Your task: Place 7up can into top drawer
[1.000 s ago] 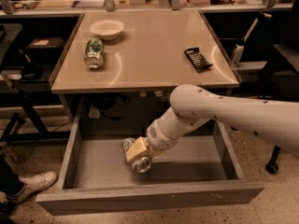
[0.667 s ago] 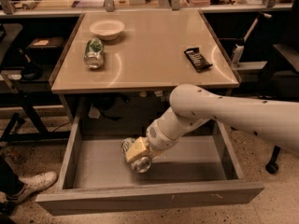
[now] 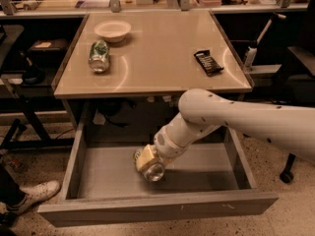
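Observation:
The top drawer (image 3: 74,171) is pulled open below the tan tabletop, and its grey floor shows. My gripper (image 3: 147,161) is inside the drawer, left of its middle and low over the floor. It is opening around the 7up can (image 3: 154,171), whose shiny silver end faces the camera. The tan fingers (image 3: 143,157) cover most of the can's body. I cannot tell whether the can touches the drawer floor. My white arm (image 3: 236,114) reaches in from the right, under the table's front edge.
On the tabletop (image 3: 162,48) a darker green can (image 3: 99,56) lies on its side at the left. A white bowl (image 3: 112,30) stands behind it and a black snack packet (image 3: 208,62) lies at the right. A person's white shoe (image 3: 32,193) is on the floor at the left.

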Controlling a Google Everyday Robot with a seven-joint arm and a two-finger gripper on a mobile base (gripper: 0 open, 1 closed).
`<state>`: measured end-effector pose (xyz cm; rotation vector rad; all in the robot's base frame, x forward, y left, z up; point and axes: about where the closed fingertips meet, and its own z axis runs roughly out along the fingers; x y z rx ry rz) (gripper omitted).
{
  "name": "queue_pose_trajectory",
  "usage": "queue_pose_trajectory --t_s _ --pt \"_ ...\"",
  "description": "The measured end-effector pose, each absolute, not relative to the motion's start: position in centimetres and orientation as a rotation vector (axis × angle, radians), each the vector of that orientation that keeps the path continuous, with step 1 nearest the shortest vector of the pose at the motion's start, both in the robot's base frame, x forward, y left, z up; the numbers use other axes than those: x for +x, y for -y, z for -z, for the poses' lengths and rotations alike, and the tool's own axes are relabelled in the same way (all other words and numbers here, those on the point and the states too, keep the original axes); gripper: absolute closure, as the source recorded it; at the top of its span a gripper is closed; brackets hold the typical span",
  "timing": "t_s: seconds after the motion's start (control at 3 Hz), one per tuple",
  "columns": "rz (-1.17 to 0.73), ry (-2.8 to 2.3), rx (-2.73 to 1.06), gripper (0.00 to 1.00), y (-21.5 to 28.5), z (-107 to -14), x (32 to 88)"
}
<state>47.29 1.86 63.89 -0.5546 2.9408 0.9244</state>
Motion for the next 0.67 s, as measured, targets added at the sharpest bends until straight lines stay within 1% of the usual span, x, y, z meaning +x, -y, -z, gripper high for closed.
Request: queue_pose_trajectory --t_s 0.33,0.67 --pt "-0.924 -2.941 -0.555 0.00 -1.87 -63.89 47.28" --pt "-0.924 -2.941 -0.555 0.00 -1.87 -63.89 47.28"
